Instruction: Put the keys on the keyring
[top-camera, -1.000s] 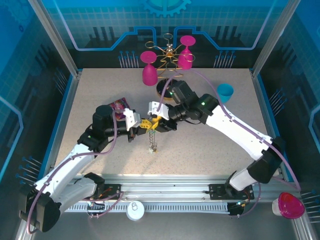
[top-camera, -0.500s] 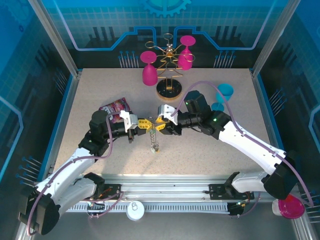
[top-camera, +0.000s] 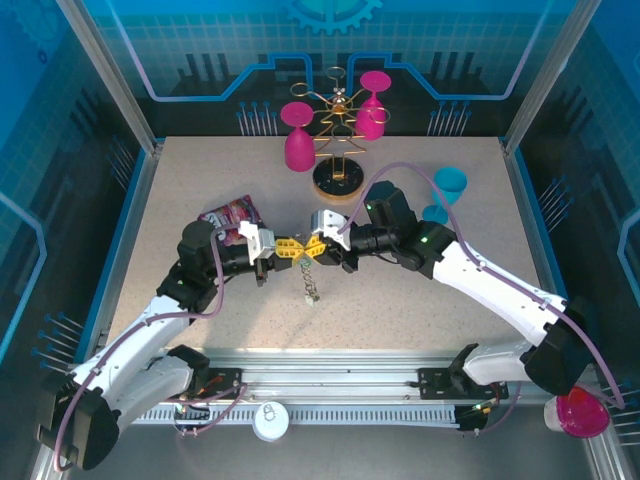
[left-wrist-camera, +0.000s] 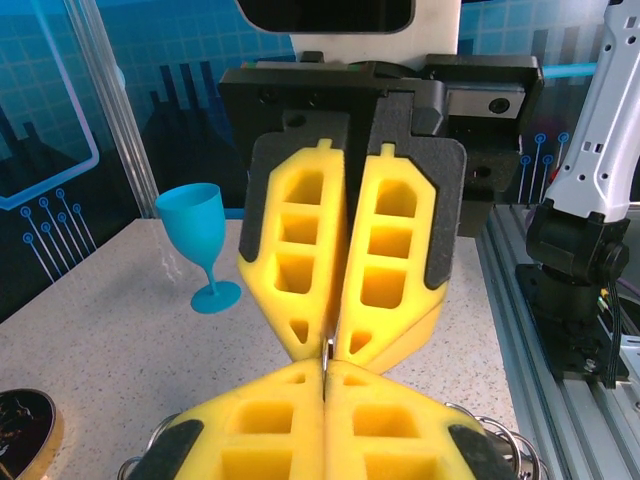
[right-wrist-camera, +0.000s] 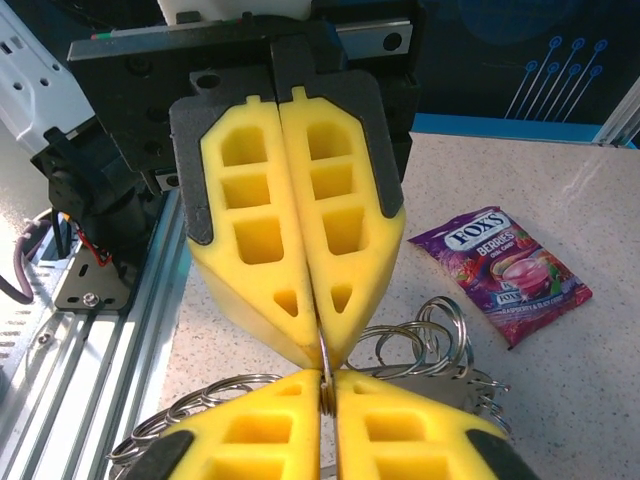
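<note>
The jaws of the left gripper (left-wrist-camera: 326, 385) are seen clenched, the yellow pads pressed together with a thin strip of metal caught in the seam. The jaws of the right gripper (right-wrist-camera: 327, 400) are clenched likewise, and the same thin strip, an edge of the keyring (right-wrist-camera: 323, 365), is gripped by both. The two grippers are met tip to tip above the middle of the table (top-camera: 400, 320).

A cluster of silver split rings (right-wrist-camera: 440, 335) is seen just beside the right pads, and more loops are seen at either side of the left pads. From the meeting point a short metal strand (top-camera: 311, 285) is hung down, its lower end hanging free above the table. Whether the keys are among these pieces cannot be told; they are too small.

A purple sweet packet (right-wrist-camera: 505, 268) is laid flat on the table near the left arm's wrist. A blue goblet (left-wrist-camera: 203, 240) is stood upright on the table beyond the right arm. At the far edge a brass wire rack (top-camera: 338, 125) is set on a round base (top-camera: 335, 182), with two pink glasses (top-camera: 298, 140) hung from it.
</note>
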